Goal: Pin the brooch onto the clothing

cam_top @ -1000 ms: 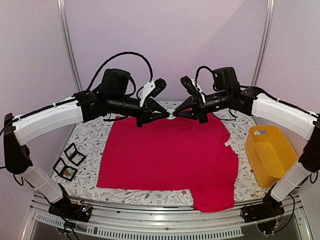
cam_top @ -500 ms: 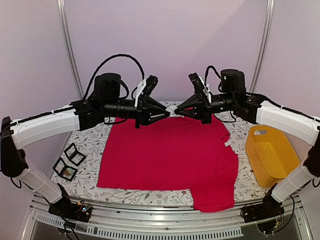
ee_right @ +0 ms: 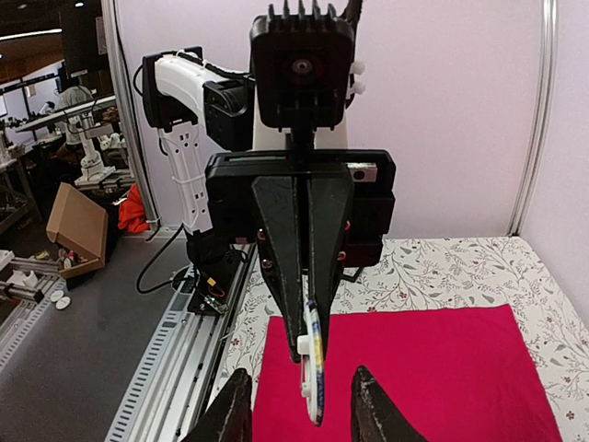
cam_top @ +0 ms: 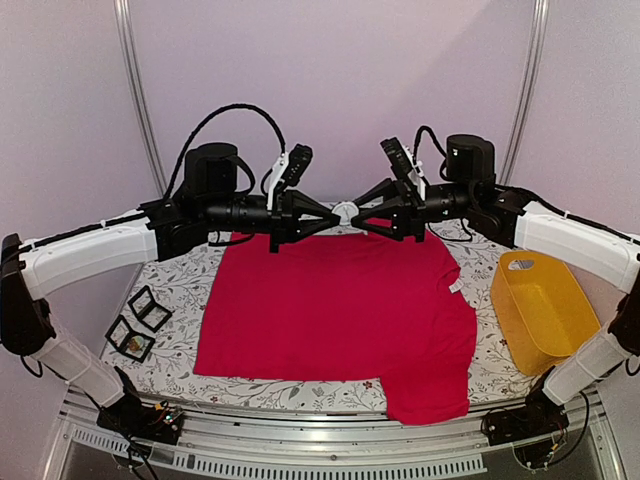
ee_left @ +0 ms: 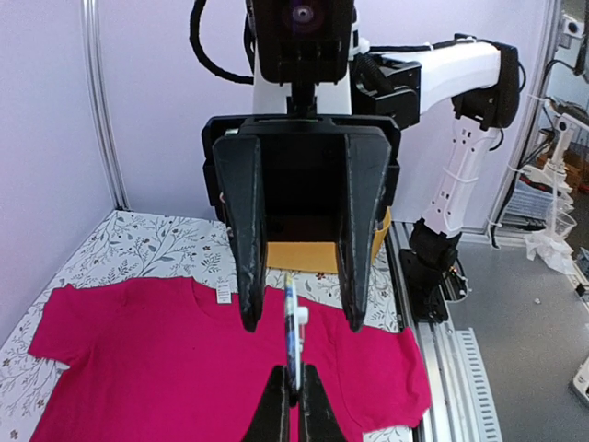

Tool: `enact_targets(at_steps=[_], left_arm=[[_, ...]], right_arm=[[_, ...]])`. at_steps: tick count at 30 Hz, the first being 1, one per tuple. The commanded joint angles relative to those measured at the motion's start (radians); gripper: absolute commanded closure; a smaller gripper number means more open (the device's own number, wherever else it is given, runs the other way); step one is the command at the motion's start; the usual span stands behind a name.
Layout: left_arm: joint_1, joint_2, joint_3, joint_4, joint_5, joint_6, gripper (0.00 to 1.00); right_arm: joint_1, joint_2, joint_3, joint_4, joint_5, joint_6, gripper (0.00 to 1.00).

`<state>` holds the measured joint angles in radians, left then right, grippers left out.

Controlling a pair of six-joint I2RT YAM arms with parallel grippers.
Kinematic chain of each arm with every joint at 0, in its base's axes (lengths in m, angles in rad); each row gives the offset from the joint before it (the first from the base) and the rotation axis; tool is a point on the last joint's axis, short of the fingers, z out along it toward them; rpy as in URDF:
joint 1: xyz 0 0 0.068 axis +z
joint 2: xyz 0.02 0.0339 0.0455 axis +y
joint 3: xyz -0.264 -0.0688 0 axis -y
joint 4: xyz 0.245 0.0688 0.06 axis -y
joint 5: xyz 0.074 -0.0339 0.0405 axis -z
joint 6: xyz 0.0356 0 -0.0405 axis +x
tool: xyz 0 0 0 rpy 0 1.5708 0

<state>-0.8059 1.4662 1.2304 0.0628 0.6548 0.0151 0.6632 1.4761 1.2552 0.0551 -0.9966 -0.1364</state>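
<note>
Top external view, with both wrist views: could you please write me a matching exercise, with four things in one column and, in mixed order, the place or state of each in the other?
Things:
1. brooch
2. red T-shirt
3. yellow bin
4. right end effector

Places or states:
a. spread out on the floral tablecloth
b. open, with one finger on each side of the brooch
c. held in the air by the shut left end effector
d. on the table, to the right of the shirt

Pairs: 1-c; 2-a; 3-d; 4-b
</note>
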Motion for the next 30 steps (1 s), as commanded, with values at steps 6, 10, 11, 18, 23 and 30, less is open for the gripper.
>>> enact_targets(at_steps=[6, 10, 11, 18, 23, 30], left_arm=[[-0.005, -0.01, 0.012, 0.001, -0.002, 0.04, 1.0], [-0.008, -0.006, 0.015, -0.001, -0.008, 0.045, 1.0], [-0.008, -0.006, 0.015, -0.002, -0.008, 0.045, 1.0], [-0.012, -0.001, 0.023, -0.018, -0.001, 0.057, 1.0], [-0.016, 0.009, 0.033, -0.045, 0.011, 0.073, 1.0], [-0.042, 0.016, 0.048, -0.06, -0.004, 0.109, 1.0]], right_arm=[[0.006, 0.019, 0.007, 0.042, 0.009, 0.062, 0.72], [0.006, 0.031, 0.011, 0.04, 0.019, 0.066, 0.75], [0.006, 0.033, 0.01, 0.04, 0.019, 0.066, 0.76], [0.006, 0.039, 0.012, 0.04, 0.039, 0.073, 0.82], [0.006, 0.05, 0.026, 0.035, 0.049, 0.099, 0.91], [0.006, 0.072, 0.032, 0.019, 0.092, 0.118, 0.95]])
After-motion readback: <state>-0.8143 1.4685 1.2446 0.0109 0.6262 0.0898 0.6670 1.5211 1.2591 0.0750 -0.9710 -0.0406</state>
